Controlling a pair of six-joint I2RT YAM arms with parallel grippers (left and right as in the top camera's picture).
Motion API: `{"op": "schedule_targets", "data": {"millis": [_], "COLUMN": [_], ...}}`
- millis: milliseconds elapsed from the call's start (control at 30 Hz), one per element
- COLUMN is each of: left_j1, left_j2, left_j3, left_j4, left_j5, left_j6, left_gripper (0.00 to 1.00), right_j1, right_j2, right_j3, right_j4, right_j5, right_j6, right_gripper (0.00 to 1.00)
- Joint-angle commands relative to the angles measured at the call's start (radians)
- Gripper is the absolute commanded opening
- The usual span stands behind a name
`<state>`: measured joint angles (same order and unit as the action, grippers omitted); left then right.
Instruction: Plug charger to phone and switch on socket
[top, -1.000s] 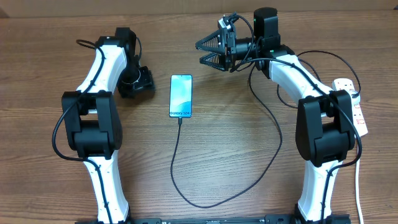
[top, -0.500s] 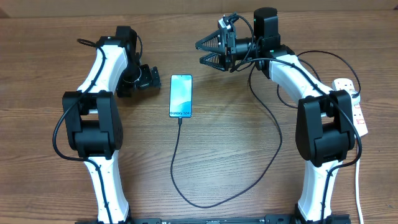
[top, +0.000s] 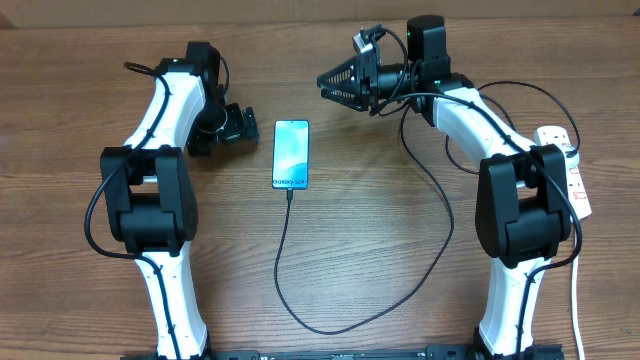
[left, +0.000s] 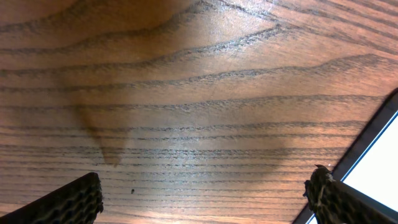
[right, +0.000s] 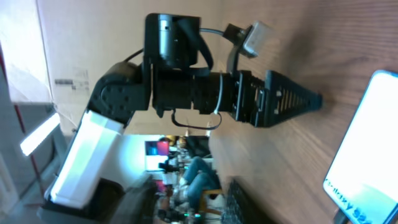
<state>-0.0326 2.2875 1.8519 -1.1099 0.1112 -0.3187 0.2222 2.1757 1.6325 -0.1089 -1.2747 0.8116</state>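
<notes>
The phone lies flat at the table's middle with its teal screen up; its edge also shows in the left wrist view and the right wrist view. The charger, a thin black cable, runs from the phone's near end in a wide loop towards the right arm. The white socket with red switches lies at the far right. My left gripper rests just left of the phone, open and empty, its fingertips wide apart. My right gripper hovers beyond the phone's far right corner, its fingers drawn together on nothing.
The white cord runs from the socket down the right edge. The left arm fills the right wrist view. Bare wood lies under the left gripper.
The right gripper's jaws have closed from wide open to nearly touching. The left gripper opened a bit more and edged towards the phone a second ago, then held still.
</notes>
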Motion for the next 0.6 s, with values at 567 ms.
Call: {"op": "schedule_targets", "data": {"millis": [567], "left_j1": [-0.005], "left_j2": [-0.002], "left_j3": [0.0], "left_j4": [0.001], "left_j5": [-0.004], "left_j6": [0.0], "left_gripper": [1.0], "right_j1": [-0.038], "right_j2": [-0.566], "right_j3": [0.019], "right_j4": [-0.966], "right_j5": [1.397], "right_j6": [-0.512], "right_gripper": [0.04]}}
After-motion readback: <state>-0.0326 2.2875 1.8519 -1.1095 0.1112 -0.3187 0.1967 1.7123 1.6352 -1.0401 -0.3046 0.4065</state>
